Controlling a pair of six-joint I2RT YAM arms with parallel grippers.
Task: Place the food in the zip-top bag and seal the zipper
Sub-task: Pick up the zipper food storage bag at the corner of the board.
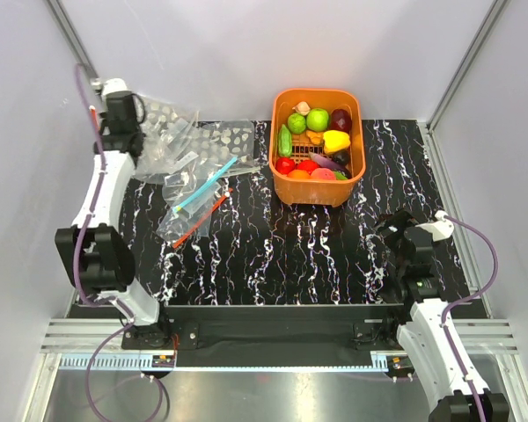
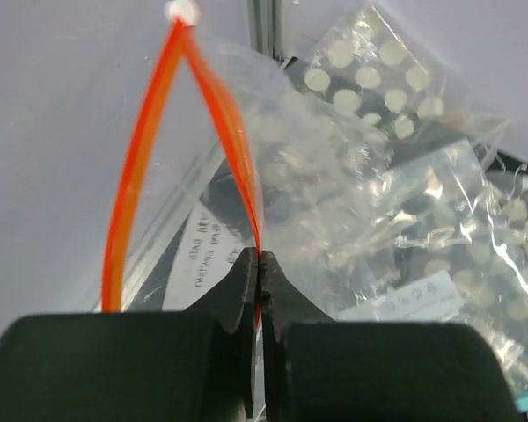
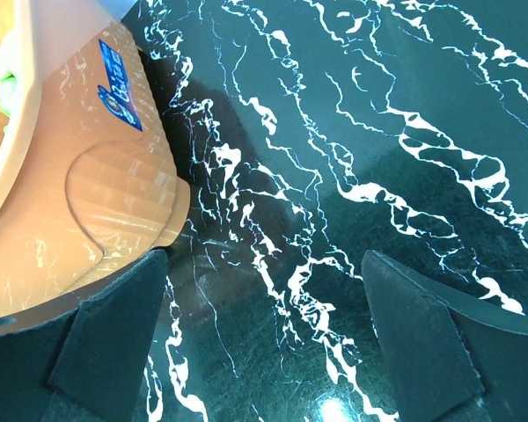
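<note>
The food (image 1: 318, 120), glossy green, yellow, red, orange and purple toy pieces, lies in the orange basket (image 1: 353, 178) at the far middle. My left gripper (image 1: 114, 112) is raised at the far left, shut on the red-orange zipper (image 2: 136, 176) of a clear zip-top bag (image 2: 282, 167). Its tips (image 2: 260, 259) pinch one side of the strip, and the mouth gapes in a loop. My right gripper (image 1: 396, 233) is open and empty well above the table, right of the basket; it also shows in the right wrist view (image 3: 264, 264).
Bags dotted with white spots (image 1: 224, 139) lie at the far left, also behind the held bag (image 2: 378, 79). A blue-stripped bag (image 1: 207, 182) and another red-orange strip (image 1: 202, 220) lie on the black marbled table (image 1: 299, 246). The basket wall (image 3: 79, 202) is close to my right gripper's left finger.
</note>
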